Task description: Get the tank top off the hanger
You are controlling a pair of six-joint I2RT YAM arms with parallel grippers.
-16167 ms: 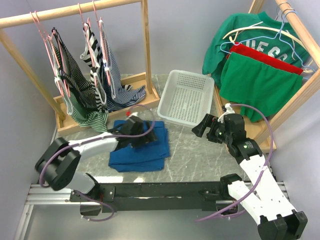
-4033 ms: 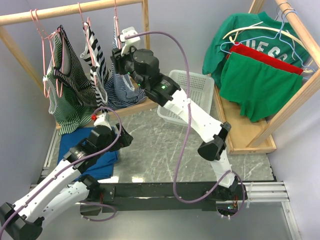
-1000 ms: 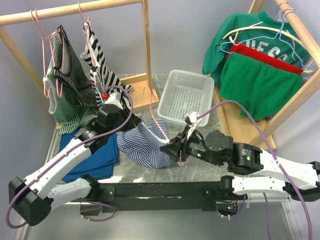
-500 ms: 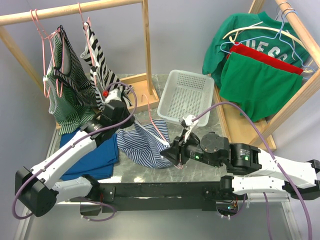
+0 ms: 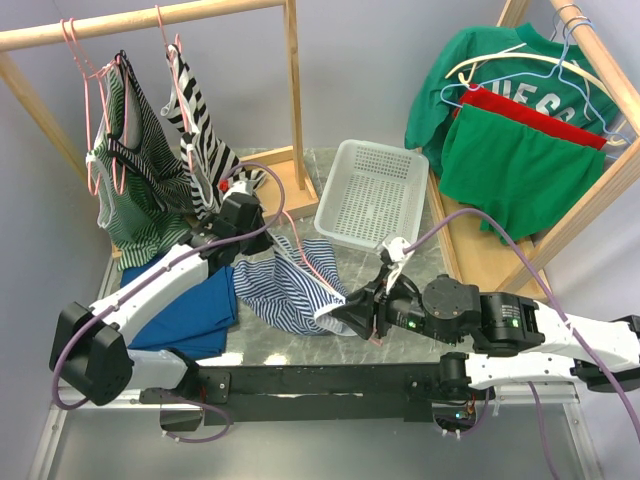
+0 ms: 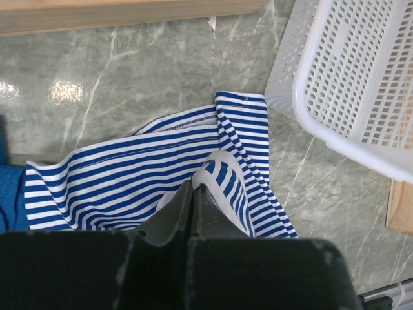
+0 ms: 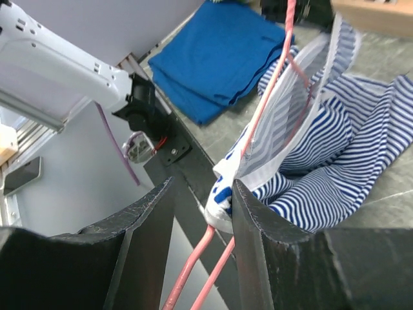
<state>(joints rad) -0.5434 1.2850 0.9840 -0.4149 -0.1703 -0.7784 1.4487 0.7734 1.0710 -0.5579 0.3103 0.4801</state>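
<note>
The blue-and-white striped tank top (image 5: 285, 290) lies bunched on the desk (image 6: 97, 64) beside the basket (image 5: 375, 190), one part draped over the pink hanger (image 5: 318, 262). The right fingers (image 5: 366, 312) grip the hanger's lower corner, half closed around wire and hem. The left fingers (image 6: 192, 197) are pressed together, pinching a fold of the tank top.

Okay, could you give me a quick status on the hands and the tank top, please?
Left hand shut on the tank top. Right hand gripping the pink hanger. Tank top not yet off it. White basket close by.
</note>
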